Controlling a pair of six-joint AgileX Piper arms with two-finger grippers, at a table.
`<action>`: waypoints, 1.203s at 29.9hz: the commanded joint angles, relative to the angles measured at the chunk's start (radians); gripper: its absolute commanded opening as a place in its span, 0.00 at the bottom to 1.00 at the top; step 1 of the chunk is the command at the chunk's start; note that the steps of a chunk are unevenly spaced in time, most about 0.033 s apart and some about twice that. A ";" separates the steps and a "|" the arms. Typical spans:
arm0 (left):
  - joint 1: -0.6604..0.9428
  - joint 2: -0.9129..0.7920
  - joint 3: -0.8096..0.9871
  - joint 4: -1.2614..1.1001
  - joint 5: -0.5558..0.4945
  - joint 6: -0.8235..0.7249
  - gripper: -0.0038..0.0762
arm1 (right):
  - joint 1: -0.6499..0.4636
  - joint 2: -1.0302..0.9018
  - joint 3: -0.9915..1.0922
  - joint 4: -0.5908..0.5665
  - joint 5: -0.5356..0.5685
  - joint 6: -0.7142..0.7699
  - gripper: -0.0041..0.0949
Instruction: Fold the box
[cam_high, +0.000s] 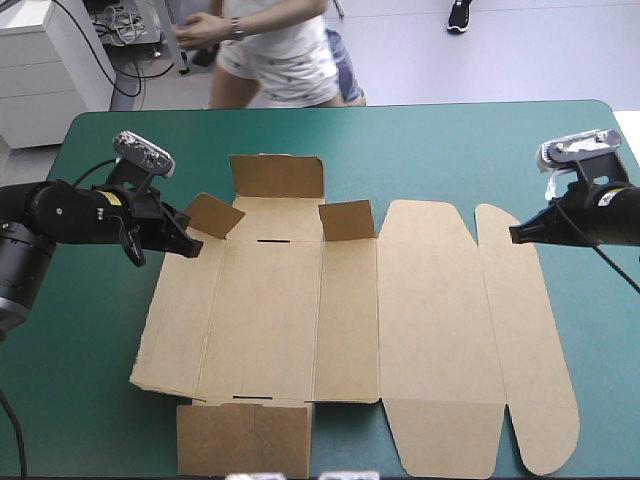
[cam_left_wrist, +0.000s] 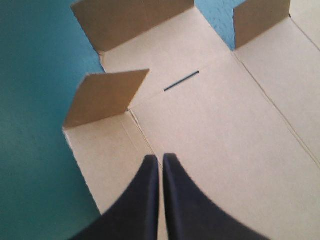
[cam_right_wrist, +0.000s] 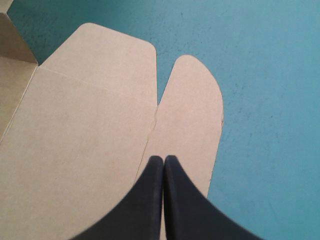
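Barely started: box (cam_high: 350, 320) lies mostly flat mid-frame, just 3 far flaps (cam_high: 277, 176) up, walls etc. left; left gripper (cam_high: 193, 245) & right gripper (cam_high: 514, 235) both clenched, empty.

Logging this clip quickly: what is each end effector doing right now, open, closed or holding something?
Left end effector: closed, holding nothing, over the box.
Right end effector: closed, holding nothing, over the rounded end flap.
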 joint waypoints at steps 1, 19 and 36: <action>-0.001 -0.028 0.030 -0.057 -0.056 -0.007 0.06 | -0.008 -0.048 0.035 0.016 -0.072 -0.008 0.02; 0.559 0.001 0.098 -0.481 0.217 0.234 0.06 | -0.008 -0.059 0.130 0.105 -0.134 -0.083 0.02; 0.669 0.032 0.100 -0.336 0.217 0.111 0.38 | -0.008 -0.059 0.130 0.105 -0.175 -0.091 0.02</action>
